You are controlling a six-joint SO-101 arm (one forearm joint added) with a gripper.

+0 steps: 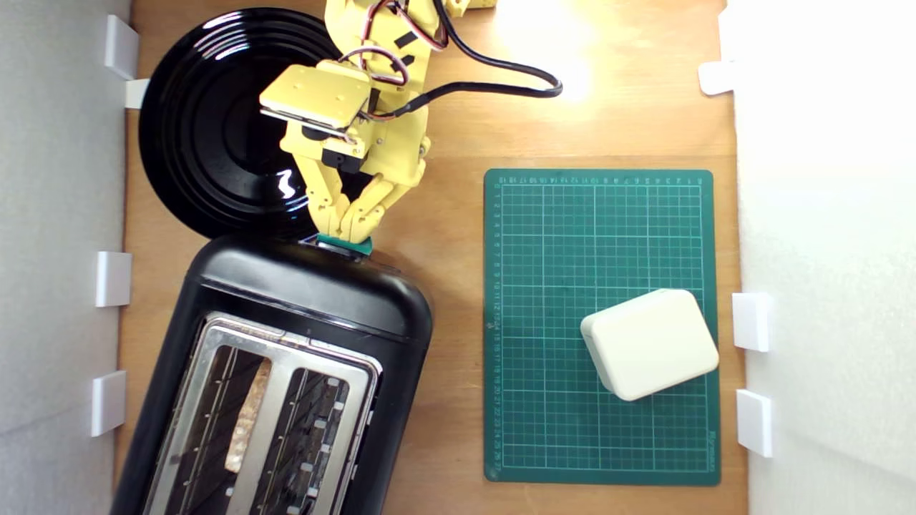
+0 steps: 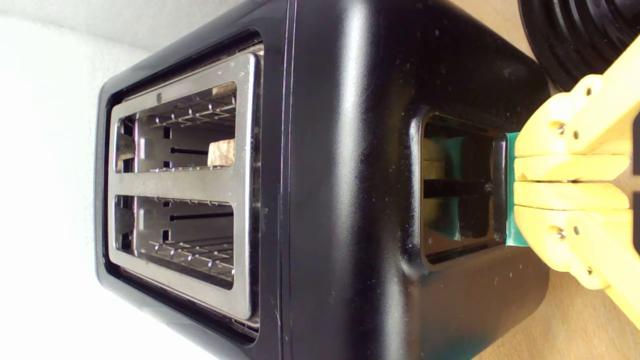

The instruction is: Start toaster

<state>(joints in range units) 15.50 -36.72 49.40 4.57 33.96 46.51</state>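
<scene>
Exterior view shows the toaster (image 1: 286, 372) lying at the desk's near left corner, tilted, its silver top plate (image 1: 279, 343) facing up with a slice of bread (image 1: 247, 418) in one slot. The yellow gripper (image 1: 352, 232) reaches down to the toaster's end face, its fingers (image 2: 570, 182) pressed together, tips touching the teal lever knob (image 1: 345, 245). Behind sits a black plate (image 1: 207, 136); a cream box (image 1: 650, 343) rests on the green mat (image 1: 544, 429) near the right edge.
</scene>
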